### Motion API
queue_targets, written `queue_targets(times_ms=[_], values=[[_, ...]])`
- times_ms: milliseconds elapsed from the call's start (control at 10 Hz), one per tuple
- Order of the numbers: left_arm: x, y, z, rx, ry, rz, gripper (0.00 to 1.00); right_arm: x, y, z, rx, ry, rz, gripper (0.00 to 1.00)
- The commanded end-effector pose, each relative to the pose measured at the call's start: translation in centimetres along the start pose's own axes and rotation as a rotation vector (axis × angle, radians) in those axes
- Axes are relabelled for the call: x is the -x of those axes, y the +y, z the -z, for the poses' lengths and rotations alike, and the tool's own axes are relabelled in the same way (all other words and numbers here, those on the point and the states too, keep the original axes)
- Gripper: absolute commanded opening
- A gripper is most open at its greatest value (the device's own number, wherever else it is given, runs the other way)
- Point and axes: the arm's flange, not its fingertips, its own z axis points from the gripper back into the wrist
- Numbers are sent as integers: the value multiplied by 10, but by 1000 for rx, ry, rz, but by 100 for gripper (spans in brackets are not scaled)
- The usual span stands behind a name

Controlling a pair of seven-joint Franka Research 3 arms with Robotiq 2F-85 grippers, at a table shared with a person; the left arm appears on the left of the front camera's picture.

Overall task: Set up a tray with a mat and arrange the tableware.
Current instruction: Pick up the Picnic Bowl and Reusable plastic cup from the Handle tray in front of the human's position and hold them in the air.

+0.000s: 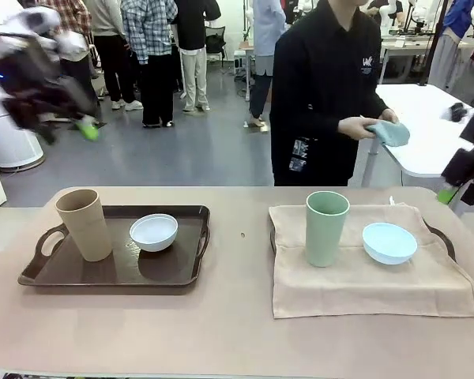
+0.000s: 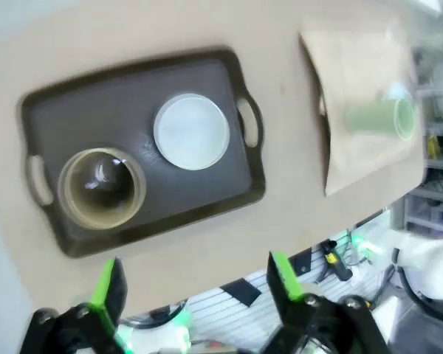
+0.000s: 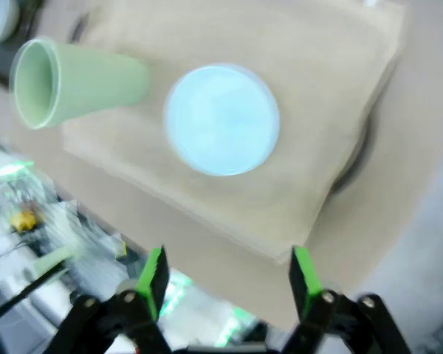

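One tan cup point(image 1: 84, 224), white bowl point(image 1: 153, 232), tray point(image 1: 103, 274)

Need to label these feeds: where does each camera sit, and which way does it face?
Front: fixed at the robot's side, facing across the table at the person; left pincer blurred upper left, right pincer at right edge.
Left wrist: above, looking down on the dark tray, tan cup, white bowl; own open pincer below.
Right wrist: above, looking down on the mat, green cup, blue bowl; own open pincer below.
Shared: left wrist and front both show tray, tan cup, white bowl, green cup.
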Motion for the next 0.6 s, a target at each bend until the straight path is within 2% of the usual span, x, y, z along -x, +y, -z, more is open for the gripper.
queue_targets(times_ms=[0,100,200,400,500], values=[[17,44,-6,205,-109,-8,100,16,-45,-52,-695,-220,160,84],[29,55,-11,204,-139,-10,100,30,-60,-63,-457,-385,304,84],[13,37,-20,74,-57,-41,100,16,-14,-26,-161,-44,14,84],[13,37,-20,74,-57,-41,100,16,-14,-26,-161,-44,14,84],[22,56,-25,128,-92,-43,100,30,-35,-50,-253,-107,67,84]])
